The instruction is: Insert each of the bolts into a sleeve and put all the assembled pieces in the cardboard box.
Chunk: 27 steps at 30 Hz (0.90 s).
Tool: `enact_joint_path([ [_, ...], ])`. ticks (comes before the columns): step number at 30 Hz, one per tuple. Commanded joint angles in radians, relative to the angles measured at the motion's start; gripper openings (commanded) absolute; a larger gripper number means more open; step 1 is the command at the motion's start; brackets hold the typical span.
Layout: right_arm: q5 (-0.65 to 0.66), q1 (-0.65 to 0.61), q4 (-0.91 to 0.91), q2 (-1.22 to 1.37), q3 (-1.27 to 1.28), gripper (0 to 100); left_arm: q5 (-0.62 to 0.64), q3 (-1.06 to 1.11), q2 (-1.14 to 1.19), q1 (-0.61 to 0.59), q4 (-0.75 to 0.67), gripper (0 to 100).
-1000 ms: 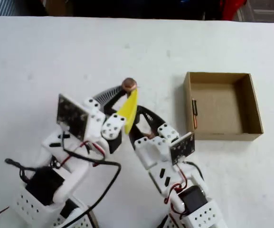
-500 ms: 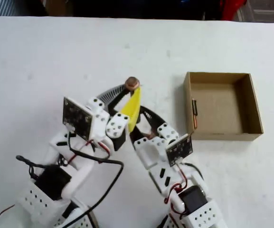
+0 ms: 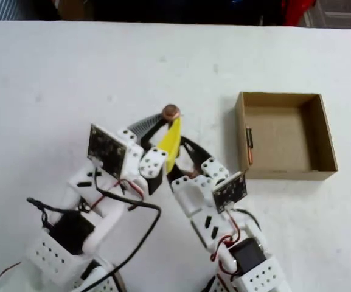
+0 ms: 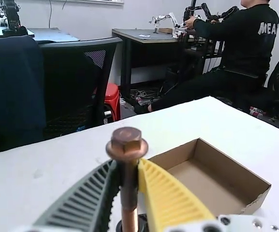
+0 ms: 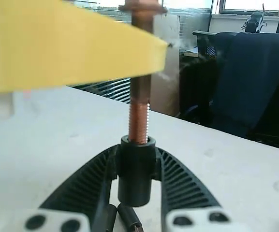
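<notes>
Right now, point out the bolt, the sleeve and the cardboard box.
bolt (image 4: 126, 143), left wrist view, on its hex head.
sleeve (image 5: 135, 171), right wrist view, on its black side.
cardboard box (image 3: 281, 137), high view, on its bare floor.

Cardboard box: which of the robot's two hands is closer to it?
Right, though only narrowly. The right hand grips the sleeve from the side facing the cardboard box. The left hand holds the bolt directly above the sleeve, from the side away from the box.

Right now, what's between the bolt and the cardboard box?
Nothing. In the high view, the stretch of white table from the bolt to the near wall of the cardboard box is bare.
</notes>
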Motion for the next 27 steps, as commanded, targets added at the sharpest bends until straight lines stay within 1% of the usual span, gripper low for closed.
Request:
enact_joint_path([
  [1, 0.017, -0.001, -0.008, -0.013, 0.008, 1.7, -0.005, 0.005, -0.021, 0.015, -0.038, 2],
  [9, 0.017, 0.001, -0.007, -0.013, 0.008, 1.7, -0.005, 0.106, -0.022, 0.013, -0.038, 2],
  [19, 0.017, 0.001, -0.005, -0.013, 0.008, 1.7, -0.011, 0.106, -0.022, 0.012, -0.038, 3],
  [21, 0.017, 0.001, -0.004, -0.013, 0.008, 1.7, -0.011, 0.106, -0.022, 0.001, -0.038, 7],
  [25, 0.017, 0.001, -0.002, -0.013, 0.008, 1.7, -0.006, 0.11, -0.022, -0.044, -0.037, 20],
  [27, 0.017, 0.001, -0.002, -0.013, 0.008, 1.7, -0.005, 0.112, -0.022, -0.056, -0.032, 21],
])
